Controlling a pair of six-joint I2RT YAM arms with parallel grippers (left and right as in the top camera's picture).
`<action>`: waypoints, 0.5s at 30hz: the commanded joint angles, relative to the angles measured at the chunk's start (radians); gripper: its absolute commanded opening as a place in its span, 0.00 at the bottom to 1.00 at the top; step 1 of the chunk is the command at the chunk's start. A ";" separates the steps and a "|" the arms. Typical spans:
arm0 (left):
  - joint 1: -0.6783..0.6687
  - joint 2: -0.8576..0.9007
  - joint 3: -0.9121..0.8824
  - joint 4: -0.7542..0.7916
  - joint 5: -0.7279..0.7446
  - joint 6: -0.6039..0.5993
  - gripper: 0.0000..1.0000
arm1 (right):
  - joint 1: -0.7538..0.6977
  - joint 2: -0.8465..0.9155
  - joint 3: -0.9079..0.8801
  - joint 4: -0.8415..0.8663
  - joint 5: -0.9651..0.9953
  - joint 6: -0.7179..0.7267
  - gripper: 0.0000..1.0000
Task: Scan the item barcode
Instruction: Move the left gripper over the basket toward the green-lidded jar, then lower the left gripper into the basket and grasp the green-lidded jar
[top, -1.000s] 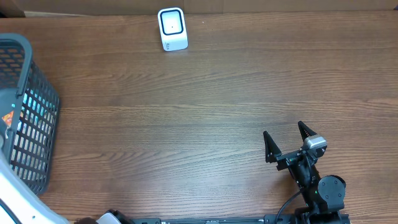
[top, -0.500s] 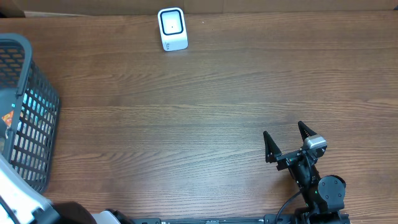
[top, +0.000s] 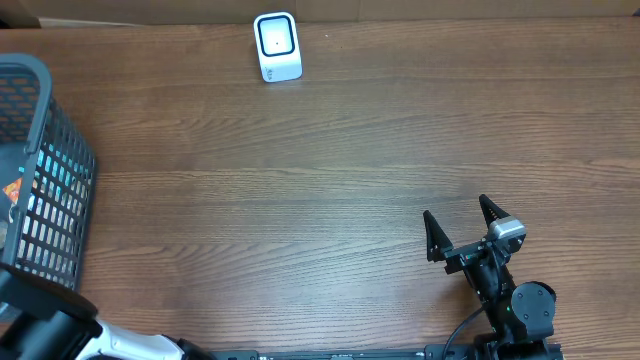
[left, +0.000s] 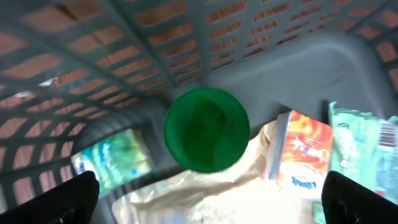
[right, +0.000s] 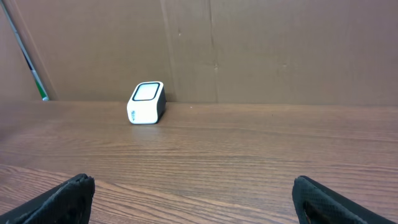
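My left gripper (left: 208, 205) hangs open above the inside of the grey basket (left: 348, 62), with nothing between its black fingers (left: 56, 199). Below it lie a round green lid (left: 206, 129), an orange packet (left: 303, 155), a green packet (left: 364, 146), a teal packet (left: 115, 158) and a clear bag of pale contents (left: 211, 193). A barcode shows on the green packet. The white scanner (top: 277, 46) stands at the table's far edge, also in the right wrist view as the scanner (right: 147, 102). My right gripper (top: 455, 208) rests open and empty near the front right.
The basket (top: 50, 180) stands at the table's left edge. The left arm (top: 50, 335) shows only at the bottom left corner of the overhead view. A brown cardboard wall (right: 249, 50) rises behind the scanner. Bare wooden tabletop (top: 320, 200) lies between the scanner and my right gripper.
In the overhead view the left arm has shifted at the bottom left corner, its white link swinging down toward the front edge. The right arm has not moved.
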 joint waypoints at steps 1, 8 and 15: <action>-0.005 0.049 0.005 0.018 -0.020 0.068 0.99 | -0.005 -0.010 -0.010 0.004 -0.005 -0.005 1.00; 0.002 0.104 0.003 0.053 -0.122 0.085 0.99 | -0.005 -0.010 -0.010 0.004 -0.005 -0.005 1.00; -0.001 0.138 -0.009 0.099 -0.121 0.107 1.00 | -0.005 -0.010 -0.010 0.004 -0.005 -0.005 1.00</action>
